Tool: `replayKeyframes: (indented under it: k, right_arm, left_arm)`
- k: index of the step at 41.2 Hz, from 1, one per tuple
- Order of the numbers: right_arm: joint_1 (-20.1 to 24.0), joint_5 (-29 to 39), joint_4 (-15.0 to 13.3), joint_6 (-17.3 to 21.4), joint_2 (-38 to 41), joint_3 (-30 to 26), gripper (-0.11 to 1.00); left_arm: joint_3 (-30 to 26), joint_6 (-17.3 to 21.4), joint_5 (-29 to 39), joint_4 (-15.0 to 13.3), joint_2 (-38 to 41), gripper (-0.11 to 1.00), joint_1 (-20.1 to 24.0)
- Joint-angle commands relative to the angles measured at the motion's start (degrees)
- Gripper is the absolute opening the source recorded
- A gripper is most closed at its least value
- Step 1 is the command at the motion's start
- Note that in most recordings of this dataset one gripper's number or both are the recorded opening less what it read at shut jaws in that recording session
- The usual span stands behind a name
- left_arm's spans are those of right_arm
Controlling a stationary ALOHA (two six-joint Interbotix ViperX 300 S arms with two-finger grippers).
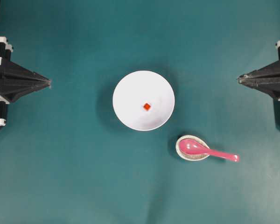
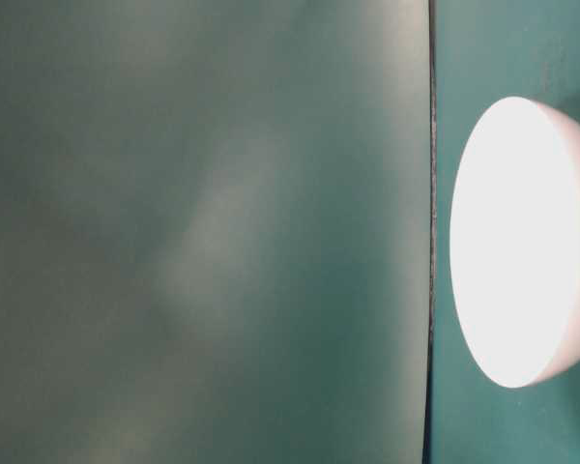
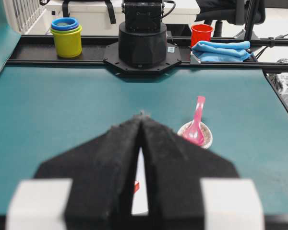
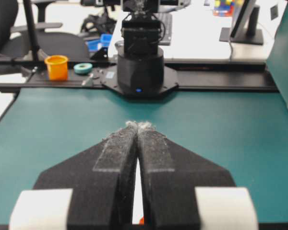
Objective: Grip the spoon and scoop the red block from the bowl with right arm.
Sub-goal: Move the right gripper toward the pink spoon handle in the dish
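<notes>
Right gripper (image 1: 239,80) at the right edge of the overhead frame, jaws pressed together to a point, nothing between them. Left gripper (image 1: 49,83) at the left edge, also pressed shut and empty.

Possible trouble from here, as a judgement: glossy spoon (image 1: 205,150) with only a short straight handle free to pinch; a slightly off-centre closing likely to make it slip or turn. Scoop resting in the speckled spoon rest (image 1: 182,151), so a push instead of a lift could drag the rest or tip the spoon out. Red block (image 1: 147,107) very small against the scoop; easy to chase around the bowl (image 1: 126,91) instead of catching it.

Spoon in the lower right of the overhead frame, below and left of the right jaws, well apart, handle pointing right. Bowl in the centre, between both grippers; block just right of its middle.
</notes>
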Motion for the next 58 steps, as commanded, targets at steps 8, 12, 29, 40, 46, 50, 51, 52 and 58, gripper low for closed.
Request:
replayKeyframes:
  k: [8, 12, 29, 40, 46, 50, 51, 52, 58]
  right_arm:
    - [-0.09, 1.67, 0.26, 0.79, 0.26, -1.93, 0.0]
    - [-0.09, 1.67, 1.23, 0.79, 0.26, -2.02, 0.0]
    - [-0.09, 2.64, 4.04, 0.88, 0.53, -1.93, 0.01]
    - [-0.09, 9.23, 9.23, 1.14, 1.05, -1.67, 0.51]
    - [0.44, 15.56, 11.07, 1.49, 2.55, -1.14, 0.53]
    - [1.23, 17.14, 13.62, 1.58, 4.04, 0.18, 0.52]
    - [1.58, 17.05, 14.85, 1.58, 4.66, 0.88, 0.52]
    - [1.93, 16.96, 15.64, 1.58, 5.1, 1.23, 0.52]
    - [6.24, 13.97, 21.53, 1.67, 9.14, 4.13, 0.52]
  left_arm:
    - [-1.93, 1.05, -0.44, 1.05, -1.14, 0.0, 0.0]
    - [-1.93, 1.05, -0.53, 1.05, -0.88, 0.0, -0.09]
    - [-1.93, 0.18, -0.44, 1.05, -0.88, 0.0, -0.09]
    - [-1.93, 0.09, -0.44, 1.05, -0.79, 0.0, -0.09]
    - [-1.85, 0.09, -0.44, 0.97, -0.79, 0.0, -0.09]
    - [-1.93, 0.09, -0.35, 0.97, -0.79, 0.0, -0.09]
    - [-1.93, 0.0, -0.44, 0.88, -0.79, 0.0, -0.09]
    - [-1.93, 0.0, -0.35, 0.88, -0.79, 0.0, -0.09]
    - [-1.85, 0.0, -0.44, 0.88, -0.79, 0.0, -0.09]
